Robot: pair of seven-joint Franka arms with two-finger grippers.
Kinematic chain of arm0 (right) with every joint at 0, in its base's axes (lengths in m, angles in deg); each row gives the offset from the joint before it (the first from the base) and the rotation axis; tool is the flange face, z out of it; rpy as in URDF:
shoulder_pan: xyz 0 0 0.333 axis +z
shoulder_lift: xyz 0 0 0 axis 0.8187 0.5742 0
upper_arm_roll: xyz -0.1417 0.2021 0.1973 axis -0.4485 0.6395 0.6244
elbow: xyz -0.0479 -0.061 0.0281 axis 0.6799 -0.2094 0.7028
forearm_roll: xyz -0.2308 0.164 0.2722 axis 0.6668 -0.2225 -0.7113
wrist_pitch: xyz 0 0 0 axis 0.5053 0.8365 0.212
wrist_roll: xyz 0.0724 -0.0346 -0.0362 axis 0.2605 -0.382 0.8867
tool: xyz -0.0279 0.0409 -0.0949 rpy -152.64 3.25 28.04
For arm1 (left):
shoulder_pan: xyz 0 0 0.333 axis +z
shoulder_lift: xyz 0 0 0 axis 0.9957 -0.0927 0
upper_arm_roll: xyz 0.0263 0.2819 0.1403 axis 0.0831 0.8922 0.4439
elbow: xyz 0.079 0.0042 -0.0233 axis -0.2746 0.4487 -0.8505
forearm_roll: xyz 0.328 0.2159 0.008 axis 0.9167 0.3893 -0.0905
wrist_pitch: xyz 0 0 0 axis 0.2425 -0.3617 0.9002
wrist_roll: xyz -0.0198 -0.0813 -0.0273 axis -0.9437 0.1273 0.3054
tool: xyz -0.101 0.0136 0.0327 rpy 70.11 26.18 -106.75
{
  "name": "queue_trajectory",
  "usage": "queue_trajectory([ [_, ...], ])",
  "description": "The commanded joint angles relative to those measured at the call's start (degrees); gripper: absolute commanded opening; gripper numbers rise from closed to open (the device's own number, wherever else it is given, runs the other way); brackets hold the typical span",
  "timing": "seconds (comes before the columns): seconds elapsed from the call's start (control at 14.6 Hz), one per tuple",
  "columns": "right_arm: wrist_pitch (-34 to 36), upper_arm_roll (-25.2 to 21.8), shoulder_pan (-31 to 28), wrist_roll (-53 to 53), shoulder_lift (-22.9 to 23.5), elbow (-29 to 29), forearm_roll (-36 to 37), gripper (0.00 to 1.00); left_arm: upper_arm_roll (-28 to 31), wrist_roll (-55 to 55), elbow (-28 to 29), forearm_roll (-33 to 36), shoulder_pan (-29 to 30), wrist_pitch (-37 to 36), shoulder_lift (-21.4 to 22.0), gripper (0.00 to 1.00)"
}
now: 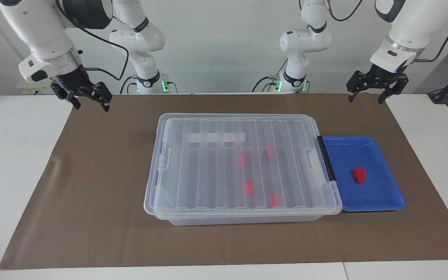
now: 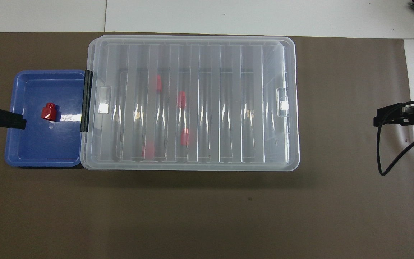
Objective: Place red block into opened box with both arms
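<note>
**Lidded box on the bench, one red block in the tray**

Facing view: A white bench (image 1: 18, 163) is covered by a brown mat (image 1: 103, 186), with a pale wall seen above it. The box (image 1: 243, 167) lies in the middle of the mat with its ribbed clear lid (image 1: 208, 171) on; four red blocks are seen through it. The blue tray (image 1: 379, 194) touches the box at the black latch (image 1: 327, 159), toward the left arm's end. The red block (image 1: 359, 175) lies in the tray, below the left end effector (image 1: 368, 93), which is held raised over the mat edge with its fingers spread and empty. The right end effector (image 1: 91, 102) is held raised over the mat's side edge at the right arm's end, well apart from the box, fingers spread, nothing gripped.

Overhead view: The left end effector (image 2: 9, 120) is seen over the tray's (image 2: 31, 151) outer rim, the red block (image 2: 50, 111) just beside its tip. The right end effector (image 2: 394, 116) is seen over the mat edge, well clear of the box (image 2: 289, 108).
</note>
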Motion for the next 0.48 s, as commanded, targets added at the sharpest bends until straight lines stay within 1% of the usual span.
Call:
queue_trajectory([
  [0.0, -0.7, 0.5, -0.3, 0.9, -0.2, 0.2, 0.6, 1.00, 0.3, -2.0, -0.6, -1.2, -0.1, 0.0, -0.3, 1.00],
  [0.21, -1.7, 0.6, -0.3, 1.0, -0.1, 0.2, 0.1, 1.00, 0.3, -2.5, -0.5, -1.2, -0.1, -0.1, -0.3, 1.00],
  [0.41, -7.0, 1.1, 1.2, 0.4, -0.2, 2.8, -0.2, 1.00, 0.3, -3.2, -0.6, -1.2, -0.1, -0.1, -0.3, 1.00],
])
